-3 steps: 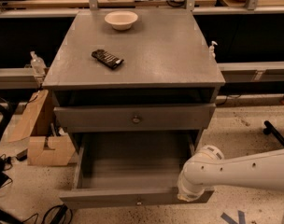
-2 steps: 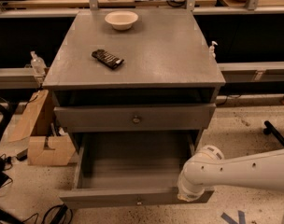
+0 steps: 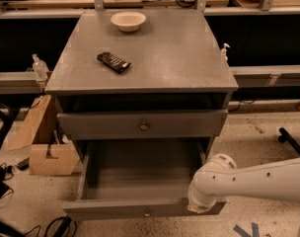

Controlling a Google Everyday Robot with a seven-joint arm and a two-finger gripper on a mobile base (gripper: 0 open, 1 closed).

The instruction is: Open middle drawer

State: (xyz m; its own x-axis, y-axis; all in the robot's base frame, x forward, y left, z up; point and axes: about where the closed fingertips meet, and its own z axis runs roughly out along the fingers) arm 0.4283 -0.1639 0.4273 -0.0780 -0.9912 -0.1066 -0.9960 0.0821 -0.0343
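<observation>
Cardboard box [image 3: 47, 154] slumps on the floor at the far left, just beside the cabinet's flank, so there is little free room on that side. On the grey cabinet surface [image 3: 184, 58] a dark flat packet [image 3: 113, 62] lies left of centre and a pale bowl [image 3: 128, 20] sits at the back. Both are well back from the front edge, where no drawer travel can disturb them.

Under the top, the upper drawer front [image 3: 95, 125] sits close in against the frame. Below it the middle drawer [image 3: 140, 177] stands pulled far out toward the camera, its grey floor in plain sight and its front panel low in the view, so the opening looks done or nearly so.

At the right end of that front panel is the claw [image 3: 198, 207], tucked beneath a white wrist joint [image 3: 211, 179], probably because the pull was made from that side. The joint hides it, so I cannot tell whether it is wide, narrow or gripping the panel. The arm [image 3: 268, 179] runs off to the right over open floor, the likeliest way out.
</observation>
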